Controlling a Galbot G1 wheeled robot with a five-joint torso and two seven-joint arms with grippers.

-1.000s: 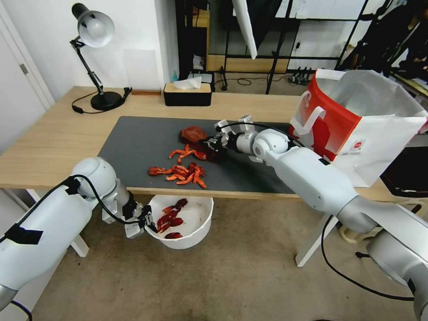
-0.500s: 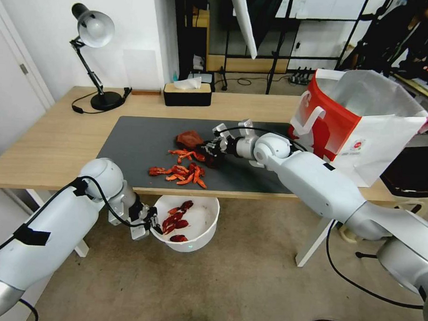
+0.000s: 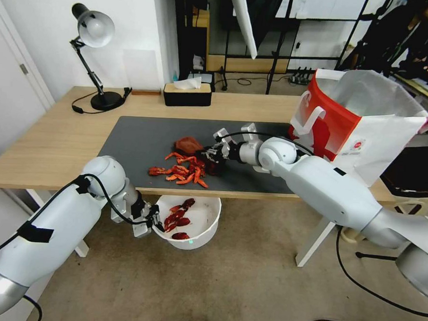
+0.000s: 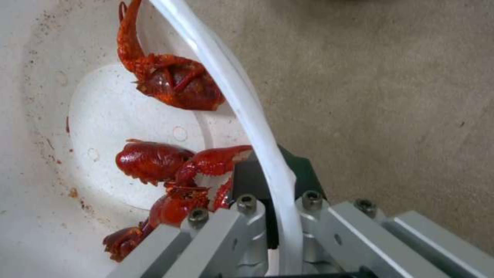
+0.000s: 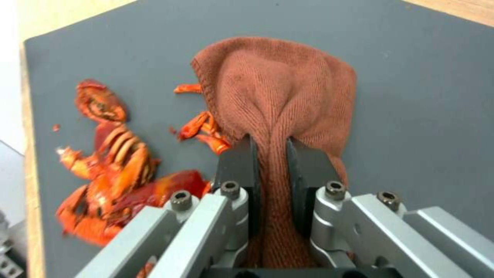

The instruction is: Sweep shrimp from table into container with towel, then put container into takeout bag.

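Note:
My right gripper [image 3: 213,154] [image 5: 271,164] is shut on the bunched rust-brown towel [image 3: 188,144] [image 5: 278,85], which lies on the dark mat just behind the shrimp. A loose heap of red-orange shrimp [image 3: 180,171] [image 5: 115,158] sits near the table's [image 3: 49,139] front edge. Below that edge, my left gripper [image 3: 152,222] [image 4: 278,173] is shut on the rim of the white container [image 3: 203,217] [image 4: 103,116], holding it off the floor. Several shrimp [image 3: 177,219] [image 4: 175,81] lie inside it. The red and white takeout bag [image 3: 362,129] stands open at the table's right end.
A dark grey mat [image 3: 139,143] covers the table's middle. A black tissue box [image 3: 187,94] and a desk lamp [image 3: 93,56] stand at the back. White table legs [image 3: 314,240] stand beside the container. Cables trail on the floor.
My right gripper has dragged the towel toward the front edge, pushing the far shrimp against the near heap. My left gripper has shifted the container slightly right under the edge.

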